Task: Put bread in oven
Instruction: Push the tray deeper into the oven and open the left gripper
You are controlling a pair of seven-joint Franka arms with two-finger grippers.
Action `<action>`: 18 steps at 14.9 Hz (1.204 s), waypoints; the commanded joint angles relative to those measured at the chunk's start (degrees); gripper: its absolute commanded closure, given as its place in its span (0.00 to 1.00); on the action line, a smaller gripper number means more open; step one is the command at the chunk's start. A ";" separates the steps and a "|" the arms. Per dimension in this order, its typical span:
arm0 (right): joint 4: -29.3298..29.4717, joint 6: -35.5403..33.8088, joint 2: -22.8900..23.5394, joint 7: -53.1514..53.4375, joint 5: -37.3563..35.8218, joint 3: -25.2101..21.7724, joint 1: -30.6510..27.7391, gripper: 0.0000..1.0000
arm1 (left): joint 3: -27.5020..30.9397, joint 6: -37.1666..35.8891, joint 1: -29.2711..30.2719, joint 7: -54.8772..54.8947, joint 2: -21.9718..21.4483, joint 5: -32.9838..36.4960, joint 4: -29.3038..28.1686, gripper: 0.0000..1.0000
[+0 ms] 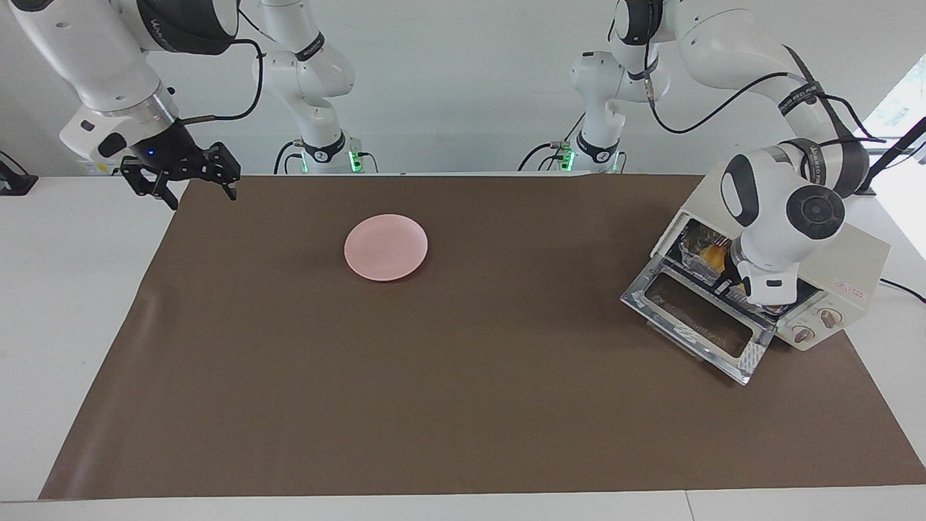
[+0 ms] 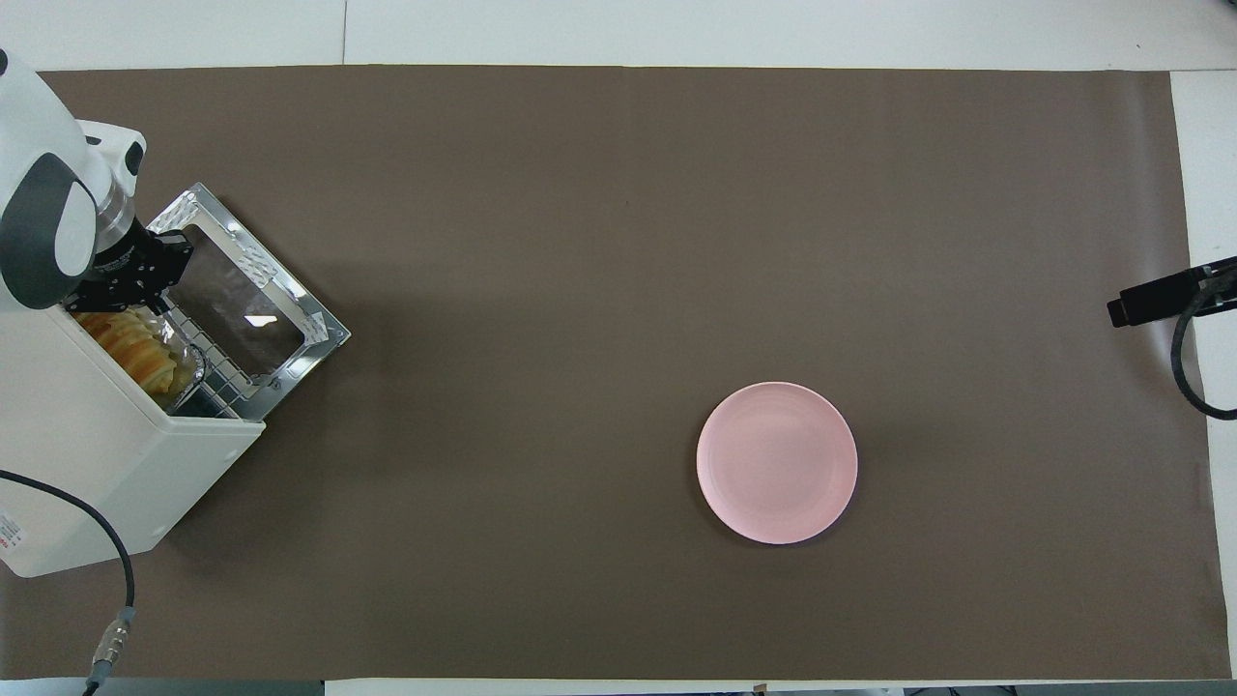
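The bread [image 2: 135, 350] lies in a crinkled foil tray [image 2: 186, 371] on the wire rack inside the cream-white oven [image 2: 87, 464], at the left arm's end of the table. In the facing view the bread [image 1: 712, 255] shows just inside the oven [image 1: 843, 257], whose glass door [image 1: 696, 318] hangs down open. My left gripper [image 2: 155, 307] reaches into the oven's mouth, shut on the tray's rim, and its fingertips are hidden. My right gripper [image 1: 181, 184] waits open in the air over the mat's edge at the right arm's end.
A round pink plate [image 1: 385, 247] sits on the brown mat [image 1: 463, 405], toward the right arm's end and near the robots. The oven's open door [image 2: 253, 302] juts out over the mat. A cable [image 2: 106, 580] trails from the oven.
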 commanded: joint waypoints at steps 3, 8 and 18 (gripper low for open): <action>0.18 -0.74 -0.13 0.00 -0.51 0.74 -0.66 0.00 | 0.15 3.05 -0.53 -0.57 -3.32 2.11 -5.13 1.00; 0.18 -0.82 -0.13 0.00 -0.51 0.74 -0.66 0.00 | 0.24 6.22 0.00 0.92 -4.46 2.28 -7.86 0.81; 0.18 -0.82 -0.13 0.00 -0.51 0.74 -0.66 0.00 | 0.06 9.22 -0.97 3.21 -3.32 1.93 -1.12 0.00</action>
